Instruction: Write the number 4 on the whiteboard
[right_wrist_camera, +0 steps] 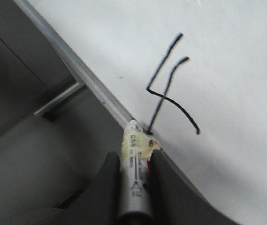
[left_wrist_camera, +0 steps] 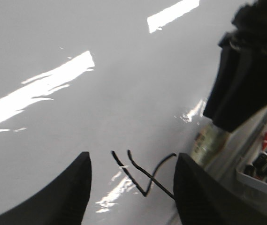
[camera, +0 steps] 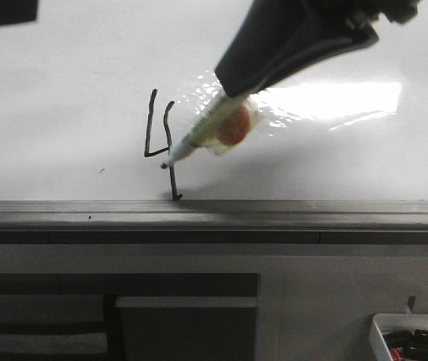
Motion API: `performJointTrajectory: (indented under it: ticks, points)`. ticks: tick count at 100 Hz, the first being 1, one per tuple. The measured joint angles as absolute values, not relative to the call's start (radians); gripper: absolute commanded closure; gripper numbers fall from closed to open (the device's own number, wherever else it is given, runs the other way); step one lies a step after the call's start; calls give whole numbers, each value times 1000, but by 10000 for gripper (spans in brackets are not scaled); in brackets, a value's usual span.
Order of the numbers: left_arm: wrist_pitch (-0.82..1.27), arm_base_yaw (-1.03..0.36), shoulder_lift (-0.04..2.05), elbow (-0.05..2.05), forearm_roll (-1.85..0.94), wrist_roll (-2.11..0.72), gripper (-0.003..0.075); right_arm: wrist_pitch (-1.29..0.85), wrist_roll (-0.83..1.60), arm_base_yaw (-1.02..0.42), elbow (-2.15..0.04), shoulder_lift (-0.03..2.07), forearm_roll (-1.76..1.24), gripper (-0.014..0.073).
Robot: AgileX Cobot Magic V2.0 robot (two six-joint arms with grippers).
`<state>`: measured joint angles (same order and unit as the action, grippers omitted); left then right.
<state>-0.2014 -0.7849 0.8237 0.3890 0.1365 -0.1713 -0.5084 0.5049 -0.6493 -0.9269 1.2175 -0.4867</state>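
Observation:
The number 4 (camera: 162, 147) is drawn in thin black lines on the glossy whiteboard (camera: 63, 90), just above its grey edge rail (camera: 214, 214). My right gripper (camera: 236, 89) is shut on a marker (camera: 202, 131) wrapped in yellowish tape. The marker's tip sits at the 4's long stem; I cannot tell if it touches. The right wrist view shows the marker (right_wrist_camera: 134, 161) between the fingers and the 4 (right_wrist_camera: 168, 89) beyond it. My left gripper (left_wrist_camera: 132, 158) is open and empty above the board, with the 4 (left_wrist_camera: 145, 176) between its fingers.
A small white tray of markers (camera: 413, 338) sits below the board at the front right; it also shows in the left wrist view (left_wrist_camera: 264, 161). Bright glare patches lie on the board (camera: 334, 101). A dark shape (camera: 3, 11) fills the top left corner.

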Motion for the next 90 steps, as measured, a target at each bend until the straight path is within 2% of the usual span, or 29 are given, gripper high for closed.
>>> performJointTrajectory:
  ticks: [18, 47, 54, 66, 90]
  points:
    - [-263, -884, 1012, 389, 201, -171, 353, -595, 505, -698, -982, 1206, -475, 655]
    - [-359, -890, 1157, 409, 207, -171, 369, -649, 505, -725, -995, 1206, -467, 655]
    - [-359, -890, 1164, 409, 207, -171, 468, -660, 505, -725, -996, 1206, -467, 655]
    - [-364, -892, 1167, 409, 207, -171, 738, -661, 505, -725, -999, 1206, -465, 655]
    - [-365, -896, 1169, 409, 234, -190, 741, -659, 505, -725, -1003, 1206, -465, 651]
